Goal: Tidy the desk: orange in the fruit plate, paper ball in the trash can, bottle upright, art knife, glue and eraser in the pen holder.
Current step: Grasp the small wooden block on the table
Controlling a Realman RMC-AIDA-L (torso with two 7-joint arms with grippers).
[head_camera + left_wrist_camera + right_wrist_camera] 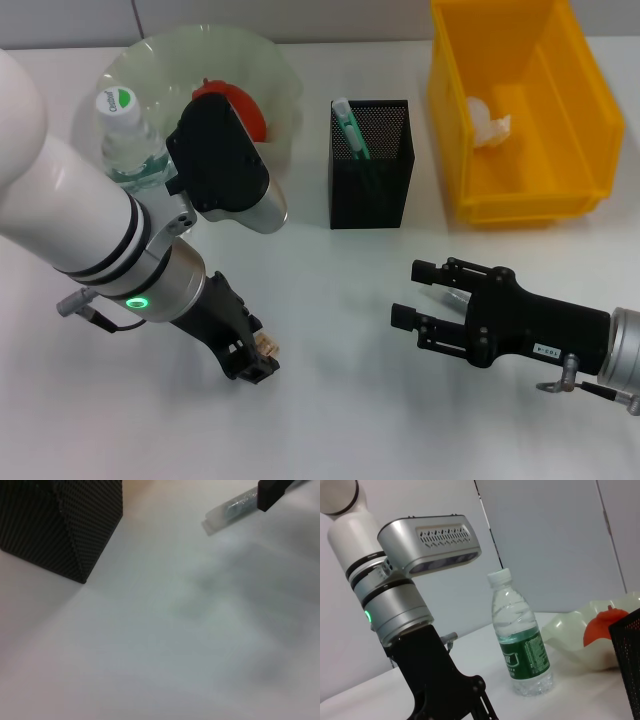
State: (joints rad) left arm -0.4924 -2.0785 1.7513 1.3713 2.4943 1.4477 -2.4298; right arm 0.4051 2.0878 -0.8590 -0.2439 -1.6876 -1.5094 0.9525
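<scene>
My left gripper (252,362) is low over the table at the front left, part open around a small tan eraser (268,346) that peeks out at its tips. My right gripper (413,293) is open at the front right, with a clear glue tube (443,296) lying on the table between its fingers. The tube also shows in the left wrist view (231,510). The black mesh pen holder (370,170) holds a green art knife (350,125). The orange (238,104) lies in the green fruit plate (150,65). The bottle (125,140) stands upright. The paper ball (488,120) lies in the yellow bin (460,150).
The pen holder stands between the plate and the bin, behind both grippers. My left forearm reaches in front of the bottle and plate. The right wrist view shows the bottle (520,640) upright next to my left arm (395,610).
</scene>
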